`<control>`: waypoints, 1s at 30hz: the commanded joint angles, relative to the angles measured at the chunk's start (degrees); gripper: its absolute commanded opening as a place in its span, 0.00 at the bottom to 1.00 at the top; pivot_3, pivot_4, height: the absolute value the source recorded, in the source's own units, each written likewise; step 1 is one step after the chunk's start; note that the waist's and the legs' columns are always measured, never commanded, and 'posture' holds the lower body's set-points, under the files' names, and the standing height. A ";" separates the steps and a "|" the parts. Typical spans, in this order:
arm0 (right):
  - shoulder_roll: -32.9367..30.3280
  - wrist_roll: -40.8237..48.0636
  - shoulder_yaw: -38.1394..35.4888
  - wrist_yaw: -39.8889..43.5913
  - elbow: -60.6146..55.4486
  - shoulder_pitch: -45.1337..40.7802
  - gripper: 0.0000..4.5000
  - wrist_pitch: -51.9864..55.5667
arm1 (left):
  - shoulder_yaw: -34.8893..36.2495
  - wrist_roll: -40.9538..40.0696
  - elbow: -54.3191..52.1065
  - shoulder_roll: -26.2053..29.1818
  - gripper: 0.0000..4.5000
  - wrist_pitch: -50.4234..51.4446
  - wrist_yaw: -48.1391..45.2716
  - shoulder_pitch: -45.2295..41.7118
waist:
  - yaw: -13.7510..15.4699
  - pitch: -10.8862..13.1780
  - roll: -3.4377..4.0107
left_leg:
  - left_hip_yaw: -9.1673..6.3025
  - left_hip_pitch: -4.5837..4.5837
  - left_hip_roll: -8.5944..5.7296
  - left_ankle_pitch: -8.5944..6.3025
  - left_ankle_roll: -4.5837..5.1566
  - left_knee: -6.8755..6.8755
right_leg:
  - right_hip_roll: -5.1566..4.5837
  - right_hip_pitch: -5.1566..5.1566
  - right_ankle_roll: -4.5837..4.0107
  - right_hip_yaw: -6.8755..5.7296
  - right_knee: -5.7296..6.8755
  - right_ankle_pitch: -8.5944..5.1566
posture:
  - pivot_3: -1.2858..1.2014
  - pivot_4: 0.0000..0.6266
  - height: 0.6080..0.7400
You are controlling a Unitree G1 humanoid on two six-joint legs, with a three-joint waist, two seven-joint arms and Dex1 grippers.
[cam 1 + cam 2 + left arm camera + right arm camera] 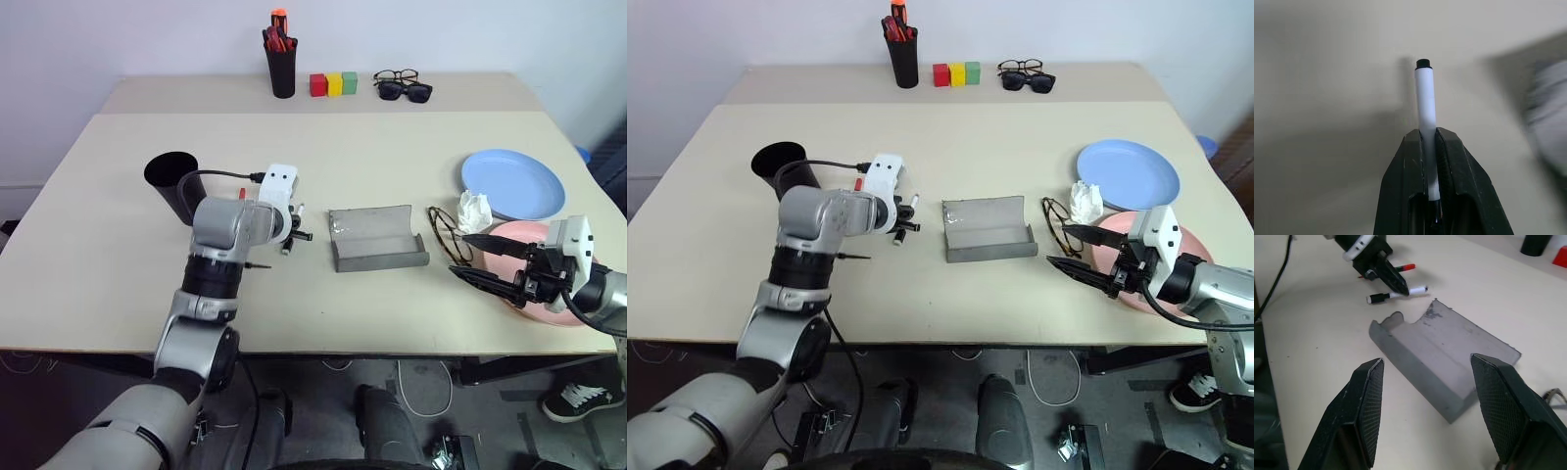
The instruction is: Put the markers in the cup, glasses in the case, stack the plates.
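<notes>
My left gripper (1427,132) is shut on the white marker (1425,98), whose black end sticks out past the fingertips, close over the tabletop. The red marker (1406,267) lies on the table just beyond it. The black cup (174,181) stands to the left of that hand. The grey case (377,238) lies open at the table's middle. The wire-frame glasses (446,230) rest to its right, beside the pink plate (514,235). The light blue plate (514,183) sits behind them. My right gripper (480,259) hovers open over the pink plate's left edge, with nothing between its fingers.
A crumpled white tissue (475,209) lies between the glasses and the blue plate. At the back stand a black pen holder (281,64) with red-orange pens, three coloured blocks (333,84), black sunglasses (404,93) and a black-rimmed pair (396,75).
</notes>
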 commanded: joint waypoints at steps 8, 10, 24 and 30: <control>1.71 -1.11 2.87 0.66 4.32 -6.85 0.64 -2.72 | 2.26 18.40 -5.65 8.57 0.01 -46.28 12.92 4.50 | 0.37 -0.01 -0.01 | 0.03 0.03 0.00 0.03 -0.03 0.01 | 0.00 0.06 -0.10 0.01 -0.05 0.06 | 0.52 0.24 1.00; 2.04 -1.40 3.80 0.95 5.30 -8.22 0.64 -2.98 | 4.35 20.63 -2.85 10.08 0.01 -50.25 16.39 4.40 | 0.36 0.00 -0.02 | 0.02 0.01 -0.01 0.03 -0.02 0.02 | 0.00 0.05 -0.10 0.01 -0.05 0.07 | 0.52 0.24 1.00; 2.74 0.01 5.25 2.64 8.40 -14.45 0.64 -2.43 | 9.79 25.68 -1.58 9.35 0.01 -54.00 25.47 12.79 | 0.26 0.00 -0.02 | 0.00 0.01 -0.02 0.03 -0.01 0.04 | 0.01 0.04 -0.06 0.00 0.00 0.10 | 0.52 0.24 1.00; 3.68 0.57 5.65 2.71 8.51 -16.80 0.64 -1.96 | 9.34 25.62 0.90 8.39 0.01 -55.41 26.22 12.73 | 0.25 -0.01 -0.02 | -0.01 0.02 -0.02 0.03 -0.01 0.06 | 0.01 0.04 -0.06 0.00 0.02 0.10 | 0.52 0.24 1.00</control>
